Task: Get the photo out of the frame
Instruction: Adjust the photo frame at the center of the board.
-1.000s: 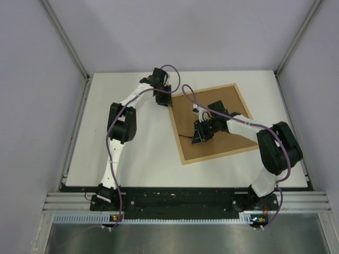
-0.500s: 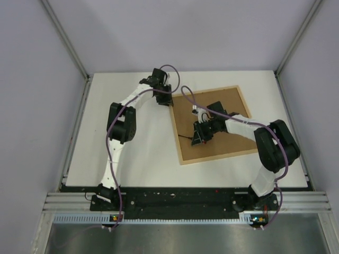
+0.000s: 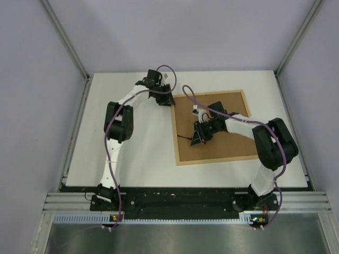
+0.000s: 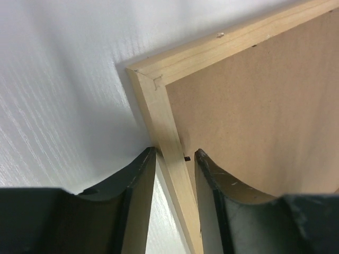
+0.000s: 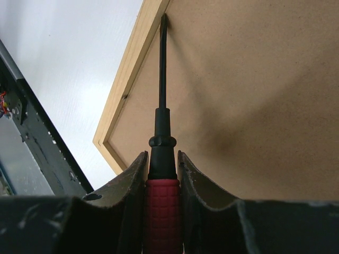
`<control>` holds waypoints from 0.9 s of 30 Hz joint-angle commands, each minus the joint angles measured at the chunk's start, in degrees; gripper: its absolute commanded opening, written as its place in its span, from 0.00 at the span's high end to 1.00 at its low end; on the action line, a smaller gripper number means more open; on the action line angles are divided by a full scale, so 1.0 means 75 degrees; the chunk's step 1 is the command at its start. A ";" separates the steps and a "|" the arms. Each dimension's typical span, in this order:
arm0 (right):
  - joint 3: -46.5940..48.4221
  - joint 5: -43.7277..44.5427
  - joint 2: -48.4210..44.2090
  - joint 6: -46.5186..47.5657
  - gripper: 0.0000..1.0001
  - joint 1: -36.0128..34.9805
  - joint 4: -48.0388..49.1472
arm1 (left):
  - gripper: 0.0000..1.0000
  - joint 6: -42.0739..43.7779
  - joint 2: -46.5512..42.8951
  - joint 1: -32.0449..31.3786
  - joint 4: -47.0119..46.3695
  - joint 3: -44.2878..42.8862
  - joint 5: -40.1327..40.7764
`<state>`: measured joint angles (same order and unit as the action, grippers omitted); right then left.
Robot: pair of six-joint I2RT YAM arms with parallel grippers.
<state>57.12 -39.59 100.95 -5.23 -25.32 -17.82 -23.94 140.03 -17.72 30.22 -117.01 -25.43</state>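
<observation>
Rims and edges tell the story on the white surface (image 3: pixel 132 153): the frame (image 3: pixel 212 160) lies flat, right of centre, with its brown backing board (image 3: pixel 233 148) facing up and its sides slightly askew to the surface's edges. The left end effector (image 3: pixel 167 101) is at the frame's far-left corner. The left wrist view shows its two black fingers (image 4: pixel 139 177) astride the pale wood rim just below the mitred joint, one on the outer side and one over the board, not clenched on the frame. The right end effector (image 3: pixel 198 138) hangs over the board and grasps a screwdriver (image 5: pixel 162 95) by its red handle. The black shaft runs low over the board, its tip meeting the inner edge of the left rim. Bare surface lies open to the left of the frame and in a narrower band along its near rim, short of the black rail (image 3: pixel 175 198) where the arms are bolted. Pale walls (image 3: pixel 185 32) close in the far, left and right sides.
</observation>
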 commanded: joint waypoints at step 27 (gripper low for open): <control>0.0141 -0.0065 -0.0241 0.0077 1.00 -0.0081 0.0349 | 0.60 0.1107 0.0560 -0.0896 0.1479 -0.1590 0.2418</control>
<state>57.12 -39.48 100.92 -5.19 -25.47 -17.41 -15.29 142.67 -24.16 42.11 -126.89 -8.43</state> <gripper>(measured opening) 0.251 0.420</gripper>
